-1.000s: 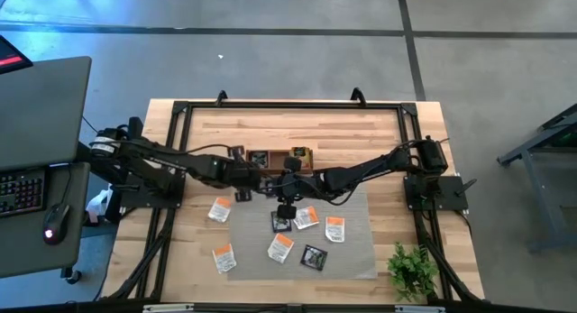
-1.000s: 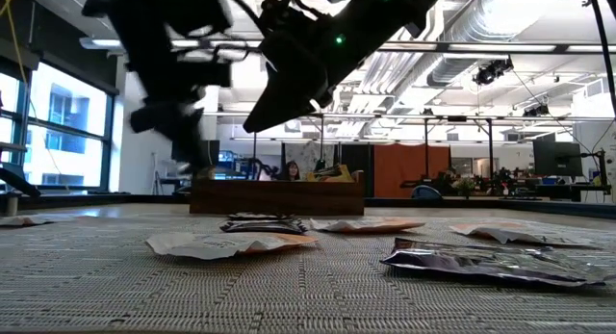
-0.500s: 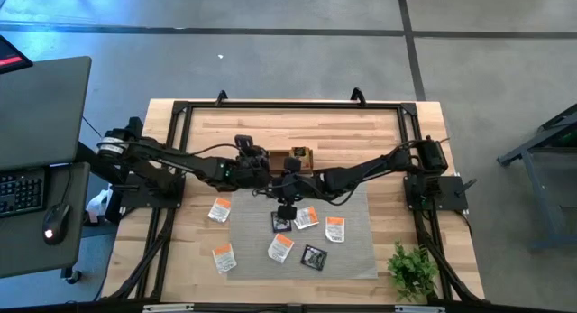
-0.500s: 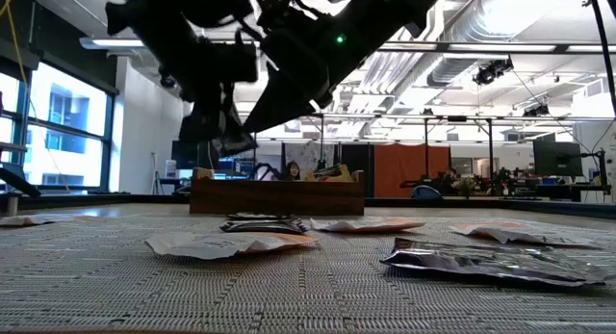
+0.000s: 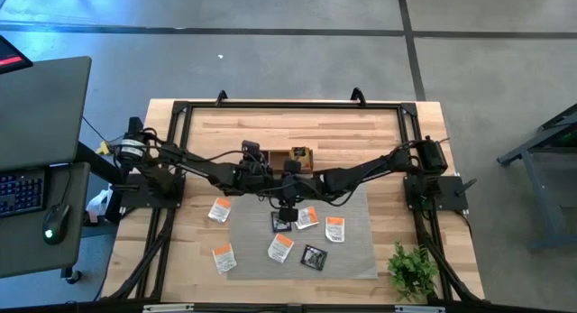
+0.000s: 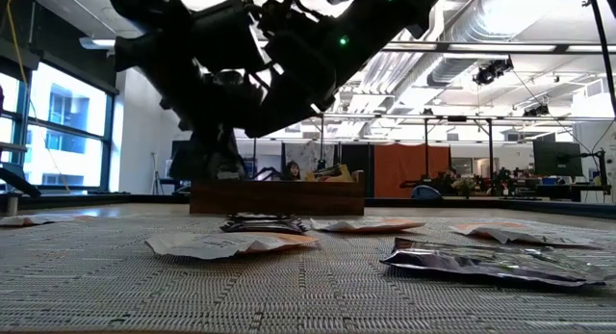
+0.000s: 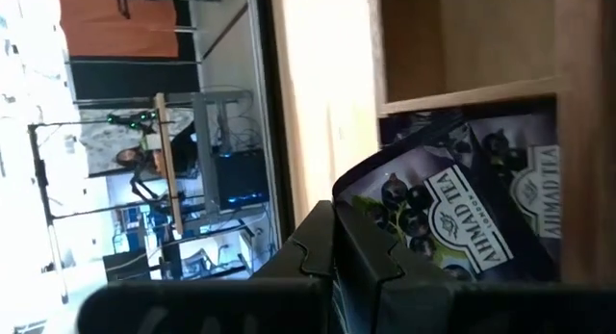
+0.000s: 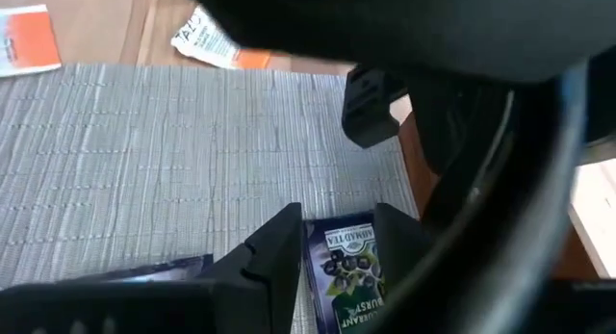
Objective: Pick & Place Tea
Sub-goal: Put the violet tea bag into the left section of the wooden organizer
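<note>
From above, left gripper (image 5: 255, 160) sits over the box (image 5: 302, 156), right gripper (image 5: 285, 212) over the mat (image 5: 352, 250) among scattered sachets (image 5: 334, 228). Down low, both arms crowd ahead of the box (image 6: 277, 195). Left wrist: fingers pressed together, pinching a black sachet (image 7: 462, 214) at a compartment. Right wrist: jaws spread over another black sachet (image 8: 348, 267) on the mat

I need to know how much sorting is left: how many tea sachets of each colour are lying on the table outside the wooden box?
White with orange sachets: 5
Black sachets: 2, one of them under the right gripper
Total: 7
</note>
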`<state>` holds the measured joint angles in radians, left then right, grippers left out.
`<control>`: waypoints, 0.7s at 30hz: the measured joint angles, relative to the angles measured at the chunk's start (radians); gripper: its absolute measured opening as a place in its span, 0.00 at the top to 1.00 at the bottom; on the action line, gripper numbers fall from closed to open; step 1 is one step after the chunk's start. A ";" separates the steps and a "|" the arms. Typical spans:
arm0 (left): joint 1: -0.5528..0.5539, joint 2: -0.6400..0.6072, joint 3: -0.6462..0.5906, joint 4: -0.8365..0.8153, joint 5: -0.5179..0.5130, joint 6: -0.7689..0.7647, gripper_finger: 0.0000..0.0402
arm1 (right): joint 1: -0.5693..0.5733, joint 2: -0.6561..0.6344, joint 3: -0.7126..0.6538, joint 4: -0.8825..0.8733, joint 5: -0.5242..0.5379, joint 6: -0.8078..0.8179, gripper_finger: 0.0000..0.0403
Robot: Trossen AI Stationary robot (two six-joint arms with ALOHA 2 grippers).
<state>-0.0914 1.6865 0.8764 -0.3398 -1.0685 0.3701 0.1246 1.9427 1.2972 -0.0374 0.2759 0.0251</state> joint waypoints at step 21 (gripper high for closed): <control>0.000 0.000 0.000 0.052 0.136 0.022 0.86 | -0.001 0.000 0.000 -0.004 0.002 0.001 0.68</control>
<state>-0.0914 1.6867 0.8764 -0.2880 -0.9325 0.3923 0.1238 1.9427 1.2976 -0.0414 0.2775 0.0257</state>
